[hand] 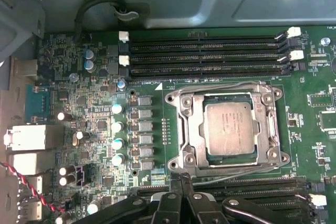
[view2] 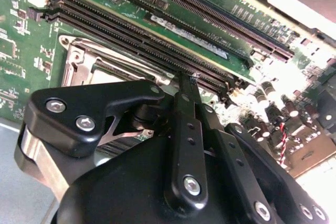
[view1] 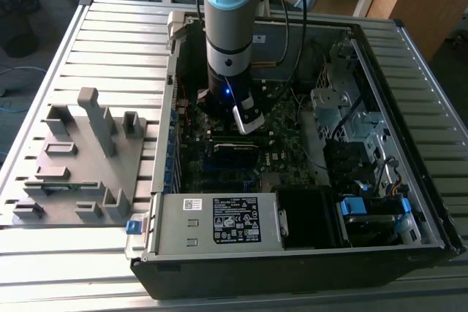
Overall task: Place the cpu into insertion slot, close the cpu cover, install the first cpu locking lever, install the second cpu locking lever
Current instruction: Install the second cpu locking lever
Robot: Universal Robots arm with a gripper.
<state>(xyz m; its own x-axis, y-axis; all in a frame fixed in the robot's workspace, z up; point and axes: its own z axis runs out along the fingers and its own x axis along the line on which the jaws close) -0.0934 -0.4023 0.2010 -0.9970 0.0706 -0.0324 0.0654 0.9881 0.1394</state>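
While the cpu [hand: 229, 128] sits in the insertion slot [hand: 190, 129] under the cpu cover [hand: 273, 124], the end effector [hand: 181, 179] is pressed together, empty

Grey-brown cpu [hand: 229, 129] seated in the insertion slot [hand: 231, 95], silver cpu cover [hand: 190, 129] framing it, end effector [hand: 180, 178] just beside.

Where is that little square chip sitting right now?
In the first wrist view the cpu lies in the insertion slot, framed by the silver cpu cover, between two banks of long black memory slots.
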